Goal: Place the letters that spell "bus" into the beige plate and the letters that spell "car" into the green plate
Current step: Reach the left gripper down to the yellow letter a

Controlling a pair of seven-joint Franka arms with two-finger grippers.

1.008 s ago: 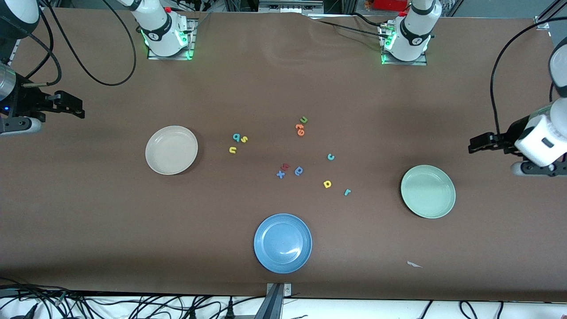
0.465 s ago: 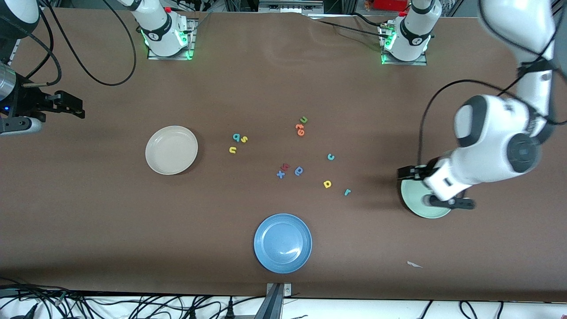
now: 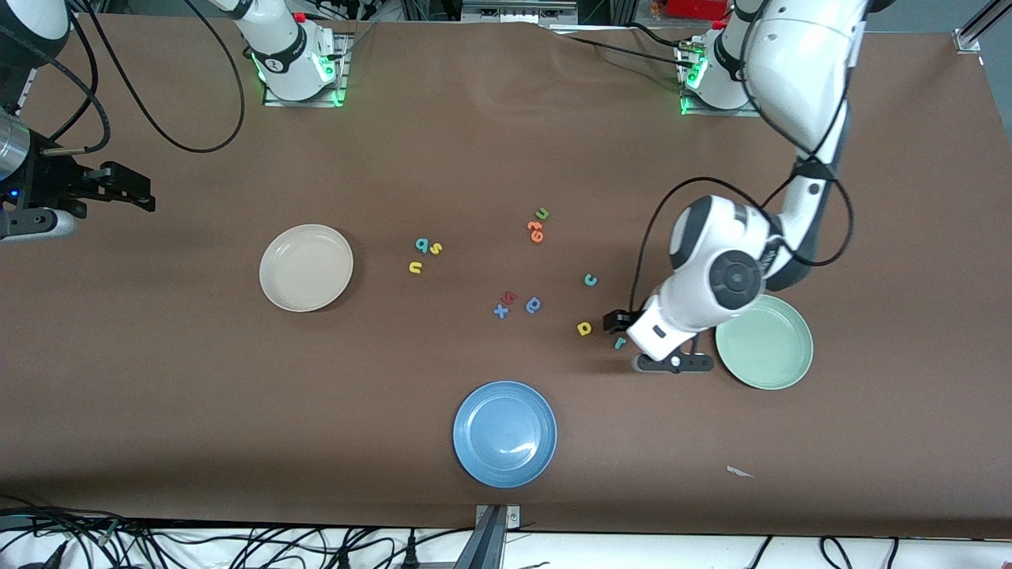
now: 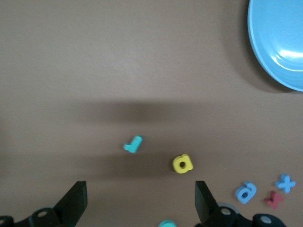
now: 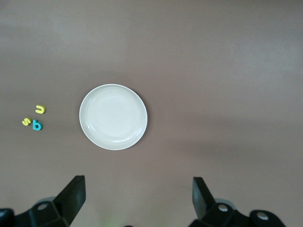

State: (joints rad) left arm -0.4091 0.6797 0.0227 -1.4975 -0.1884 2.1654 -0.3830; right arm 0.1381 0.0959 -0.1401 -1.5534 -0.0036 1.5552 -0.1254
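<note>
Left gripper (image 3: 618, 322) hangs low over the table, jaws spread wide, nothing between them. Teal r (image 3: 620, 343) lies just beside it on the table, on the side toward the front camera; yellow a (image 3: 584, 328) sits just beside it toward the right arm's end; teal c (image 3: 590, 280) lies near, farther from the front camera than the a. In the left wrist view the r (image 4: 133, 144) and the a (image 4: 182, 163) lie ahead of the spread fingers (image 4: 73, 202), apart from each other; nothing covers either.

Clutter near this gripper, toward the right arm's end: blue round letter (image 3: 534, 305), red letter (image 3: 510, 297) and blue x (image 3: 500, 311), close together. Orange letters (image 3: 536, 231) with the green u (image 3: 542, 213) touching them lie farther from the front camera.

Green plate (image 3: 764, 341) lies partly under the left arm's wrist; visible part holds nothing. Blue plate (image 3: 504, 434) is nearer the front camera than the gripper; holds nothing.

Right gripper (image 3: 130, 190) waits at the right arm's end of the table, jaws spread, holding nothing. Beige plate (image 3: 306, 267) lies well apart from it, toward the middle; holds nothing. Teal b (image 3: 422, 246) touches yellow s (image 3: 436, 248); yellow u (image 3: 415, 268) lies just beside them. All three sit on the table near the beige plate, on its side away from the right gripper.
</note>
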